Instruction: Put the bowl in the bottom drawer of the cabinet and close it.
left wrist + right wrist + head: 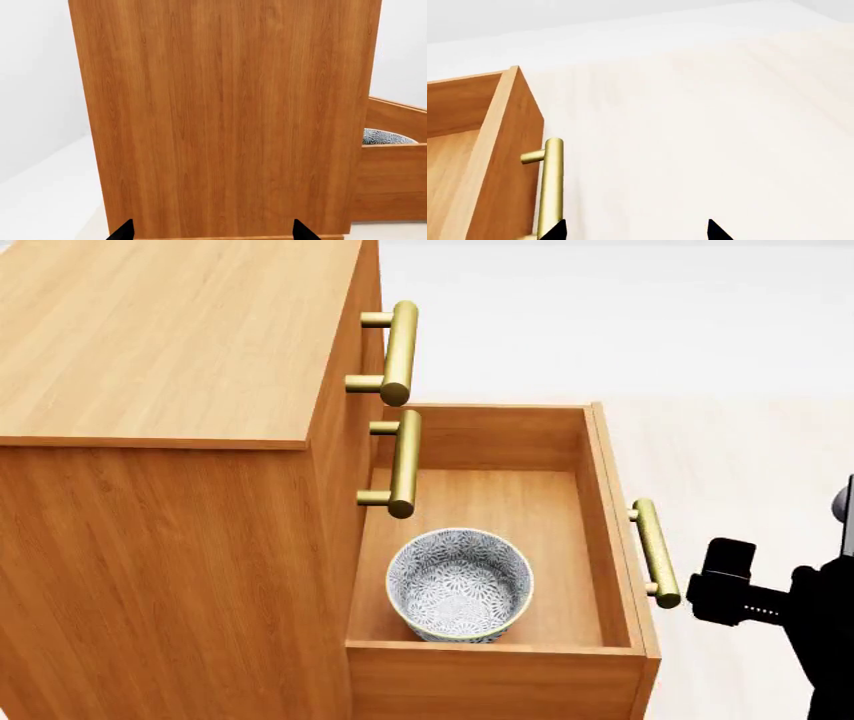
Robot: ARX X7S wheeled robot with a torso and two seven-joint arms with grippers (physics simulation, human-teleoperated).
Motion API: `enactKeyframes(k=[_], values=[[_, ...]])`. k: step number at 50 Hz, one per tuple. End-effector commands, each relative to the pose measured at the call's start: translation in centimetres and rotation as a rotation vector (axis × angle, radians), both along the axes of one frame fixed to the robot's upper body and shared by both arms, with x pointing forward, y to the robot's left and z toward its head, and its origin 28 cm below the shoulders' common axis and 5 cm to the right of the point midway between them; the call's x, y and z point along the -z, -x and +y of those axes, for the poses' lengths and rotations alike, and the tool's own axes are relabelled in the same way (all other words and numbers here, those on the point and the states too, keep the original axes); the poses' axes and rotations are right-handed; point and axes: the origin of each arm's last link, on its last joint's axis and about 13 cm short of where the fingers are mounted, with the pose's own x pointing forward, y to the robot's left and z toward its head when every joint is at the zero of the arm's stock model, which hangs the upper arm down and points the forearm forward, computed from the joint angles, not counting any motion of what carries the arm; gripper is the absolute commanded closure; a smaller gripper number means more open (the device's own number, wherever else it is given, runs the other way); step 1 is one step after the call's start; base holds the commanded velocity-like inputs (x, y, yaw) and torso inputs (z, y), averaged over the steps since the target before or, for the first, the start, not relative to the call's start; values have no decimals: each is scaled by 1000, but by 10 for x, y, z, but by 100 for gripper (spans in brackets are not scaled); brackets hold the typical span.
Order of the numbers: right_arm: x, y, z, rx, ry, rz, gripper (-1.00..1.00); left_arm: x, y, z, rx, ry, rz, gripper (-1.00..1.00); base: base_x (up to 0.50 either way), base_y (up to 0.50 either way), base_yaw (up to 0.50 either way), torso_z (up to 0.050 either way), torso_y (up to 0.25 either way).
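The bowl (459,585), white with a grey-blue floral pattern, sits upright inside the bottom drawer (607,510), which is pulled well out of the cabinet (160,540). My right gripper (634,232) is open and holds nothing. It hovers just outside the drawer's front, one fingertip (555,231) beside the brass handle (551,185). In the head view the right gripper (722,596) is a black shape close to that handle (654,552). My left gripper (213,232) is open, facing the cabinet's side panel (220,115). Past that panel, the bowl's rim (383,136) peeks over the drawer wall (393,175).
Two upper drawers are shut, their brass handles (398,350) (403,462) jutting over the open drawer. Pale floor (707,125) spreads beyond the drawer front, with a white wall (33,75) behind the cabinet.
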Motion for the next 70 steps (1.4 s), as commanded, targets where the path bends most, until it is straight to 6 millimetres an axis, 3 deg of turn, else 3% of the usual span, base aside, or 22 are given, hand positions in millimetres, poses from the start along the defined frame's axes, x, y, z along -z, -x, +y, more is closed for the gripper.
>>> enactKeyframes(k=[1, 32, 70], values=[[15, 12, -8, 41, -6, 19, -100, 0, 0, 0, -1, -3, 0, -100, 0, 0, 0, 0, 0], [65, 18, -12, 73, 1, 137, -100, 0, 0, 0, -2, 3, -4, -100, 0, 0, 0, 0, 0], [72, 8, 3, 13, 10, 148, -100, 0, 0, 0, 0, -16, -8, -100, 0, 0, 0, 0, 0]])
